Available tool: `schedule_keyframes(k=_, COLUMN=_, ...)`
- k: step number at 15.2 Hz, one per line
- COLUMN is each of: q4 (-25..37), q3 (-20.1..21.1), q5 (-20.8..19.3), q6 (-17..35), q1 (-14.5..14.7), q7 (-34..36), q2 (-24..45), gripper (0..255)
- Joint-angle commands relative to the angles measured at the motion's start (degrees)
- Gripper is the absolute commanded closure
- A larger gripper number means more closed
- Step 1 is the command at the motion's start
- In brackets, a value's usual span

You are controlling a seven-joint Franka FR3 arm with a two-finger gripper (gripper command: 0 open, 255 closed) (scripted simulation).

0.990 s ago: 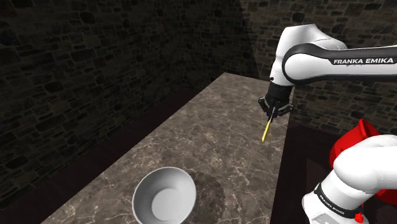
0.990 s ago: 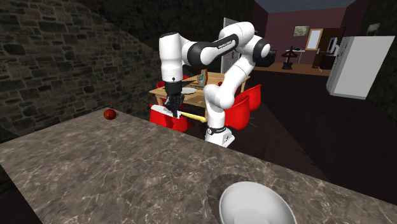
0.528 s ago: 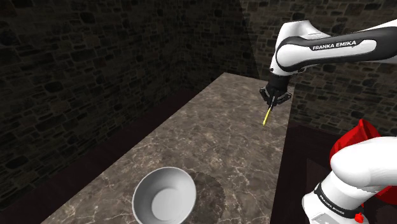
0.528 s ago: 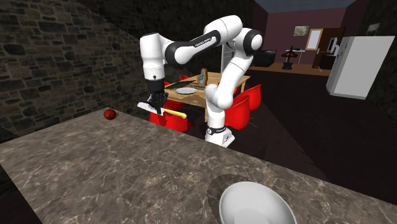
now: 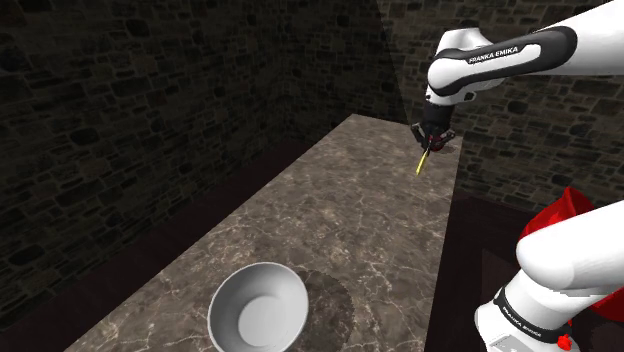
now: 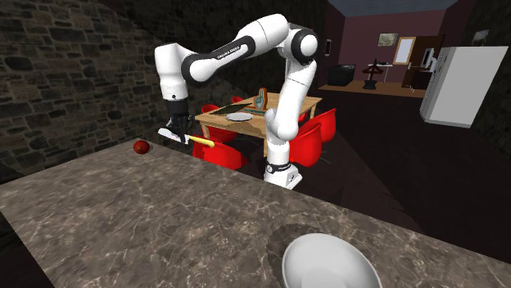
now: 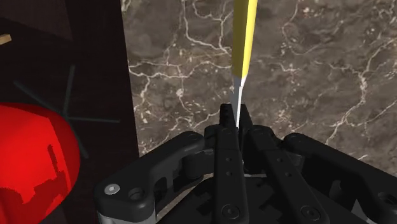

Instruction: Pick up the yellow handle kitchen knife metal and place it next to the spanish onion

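The gripper (image 7: 238, 121) has its two black fingers pinched tight on the knife (image 7: 244, 35). It holds the thin grey blade, and the yellow handle sticks out past the fingertips. In the shoulder view the gripper (image 5: 432, 140) holds the knife (image 5: 424, 160) in the air over the far end of the counter (image 5: 330, 230), with the handle pointing down toward 7 o'clock. In the second exterior view the knife (image 6: 202, 141) pokes out of the gripper (image 6: 176, 133) toward 3 o'clock. The dark red onion (image 6: 142, 147) sits on the counter (image 6: 164, 221) at about 9 o'clock from the knife, near it but not touching. The white bowl (image 6: 329, 263) is far off at 5 o'clock. I think the knife is light, hard and stiff, so it will not bend. The blade looks thin and smooth, so it could slip or turn between the fingers, since the fatter handle hangs out free. The handle looks like the safer place to grab. The knife should go down slowly, flat beside the onion.
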Motion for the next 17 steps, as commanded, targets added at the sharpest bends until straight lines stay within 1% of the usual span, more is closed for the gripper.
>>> schedule_keyframes(k=1, q4=3.67, q3=-0.85, q5=-0.84, q6=0.48, q1=-0.88, q7=-1.21, q2=4.14, gripper=255)
schedule_keyframes(k=6, q4=13.14, q3=-3.12, q5=-2.31, q6=0.42, q1=-2.88, q7=-4.66, q2=13.52, gripper=255)
schedule_keyframes(k=10, q4=21.94, q3=-4.62, q5=-2.91, q6=-0.61, q1=-4.26, q7=-7.29, q2=21.22, gripper=255)
schedule_keyframes(k=13, q4=29.38, q3=-5.56, q5=-3.08, q6=-2.01, q1=-5.24, q7=-9.19, q2=27.21, gripper=255)
schedule_keyframes(k=14, q4=33.97, q3=-6.03, q5=-3.09, q6=-3.06, q1=-5.78, q7=-10.24, q2=30.72, gripper=255)
schedule_keyframes(k=17, q4=32.22, q3=-6.02, q5=-3.12, q6=-0.87, q1=-5.81, q7=-10.17, q2=31.16, gripper=255)
